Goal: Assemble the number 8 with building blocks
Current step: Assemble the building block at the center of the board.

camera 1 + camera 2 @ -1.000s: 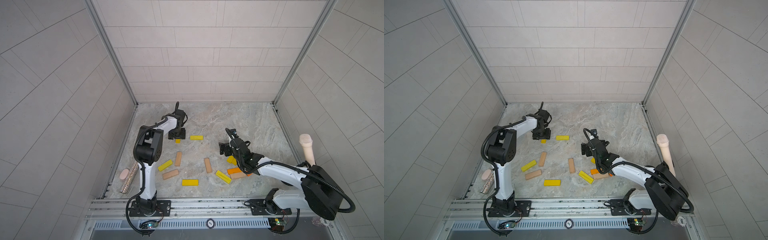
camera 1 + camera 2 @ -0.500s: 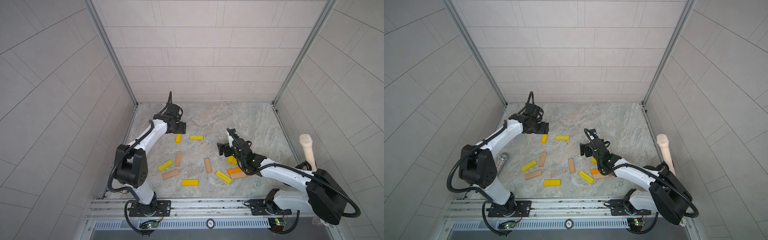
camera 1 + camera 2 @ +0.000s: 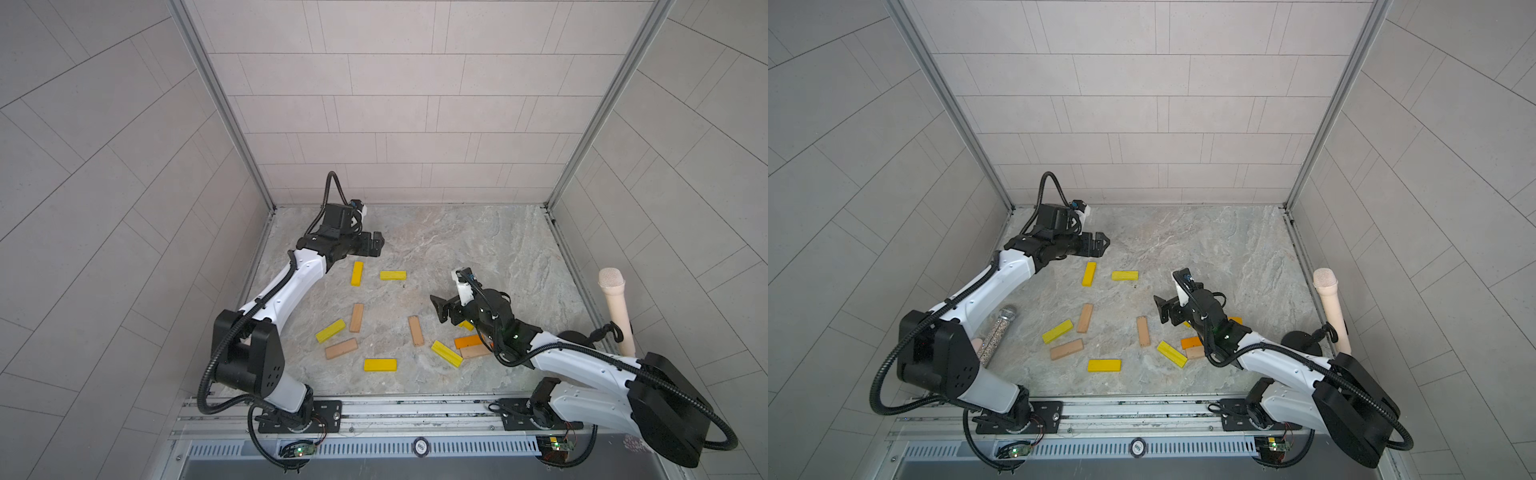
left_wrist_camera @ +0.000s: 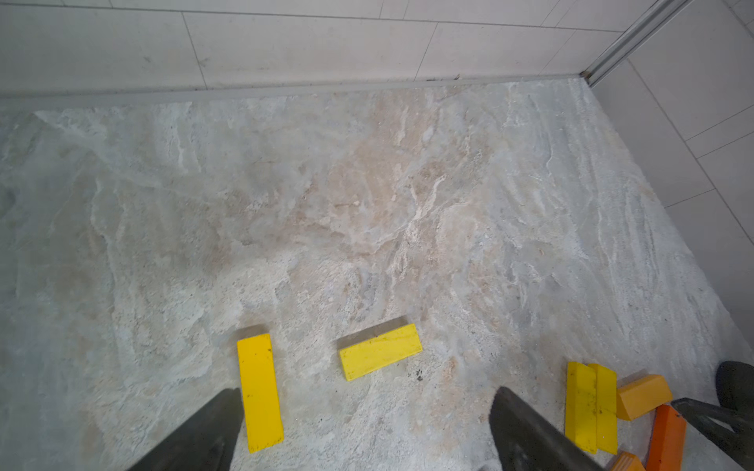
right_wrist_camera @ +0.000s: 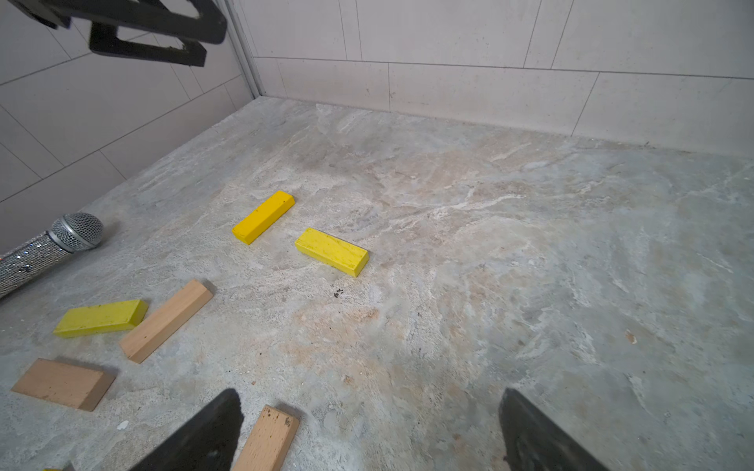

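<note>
Yellow, tan, orange building blocks [image 3: 380,365] (scattered flat).

Yellow, tan, orange blocks [image 3: 380,365]; grey marbled floor [image 3: 457,241].

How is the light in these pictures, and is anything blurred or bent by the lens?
In both top views: soft even light, faint shadows under the building blocks, wall lines splaying outward. In the left wrist view: yellow block sharp, left gripper fingers blurred. In the right wrist view: right gripper fingers blurred, glittery silver microphone sparkling.
</note>
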Controlling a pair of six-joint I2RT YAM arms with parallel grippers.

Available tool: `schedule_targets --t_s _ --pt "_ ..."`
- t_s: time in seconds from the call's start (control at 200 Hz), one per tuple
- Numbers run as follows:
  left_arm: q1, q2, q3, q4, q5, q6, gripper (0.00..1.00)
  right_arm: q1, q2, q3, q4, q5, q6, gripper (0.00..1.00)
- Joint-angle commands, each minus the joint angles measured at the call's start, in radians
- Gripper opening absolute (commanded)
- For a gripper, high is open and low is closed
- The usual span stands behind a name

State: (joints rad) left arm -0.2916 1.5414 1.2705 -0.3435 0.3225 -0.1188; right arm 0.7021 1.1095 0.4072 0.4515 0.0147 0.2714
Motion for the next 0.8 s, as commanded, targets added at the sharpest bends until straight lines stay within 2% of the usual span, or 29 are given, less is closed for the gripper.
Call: schedule_targets --t_s 0.0,0.105,0.22,0.405,0.595,0.791 --pt "-0.020 0.033 -0.018 0.062 0.082 0.163 1.00 0.005 -0.053 -0.019 0.074 -0.024 -0.010 1.00" --pt "-0.061 0.056 -0.013 0.042 0.061 0.336 1.00 0.006 -0.036 -0.001 0.055 0.012 -0.006 0.99" --pt "-0.110 0.090 0.006 0.021 0.030 0.477 0.99 0.007 -0.016 -0.001 0.103 -0.059 -0.009 1.00" --pt "-0.145 0.198 0.093 -0.057 -0.008 0.549 0.98 0.009 -0.032 0.004 0.049 -0.045 -0.060 0.99" --pt "-0.198 0.319 0.197 -0.183 -0.088 0.728 0.95 0.007 -0.061 -0.033 0.073 0.016 -0.078 0.99" --pt "-0.211 0.431 0.318 -0.311 -0.126 0.826 0.88 0.007 -0.068 -0.039 0.072 0.025 -0.085 1.00"
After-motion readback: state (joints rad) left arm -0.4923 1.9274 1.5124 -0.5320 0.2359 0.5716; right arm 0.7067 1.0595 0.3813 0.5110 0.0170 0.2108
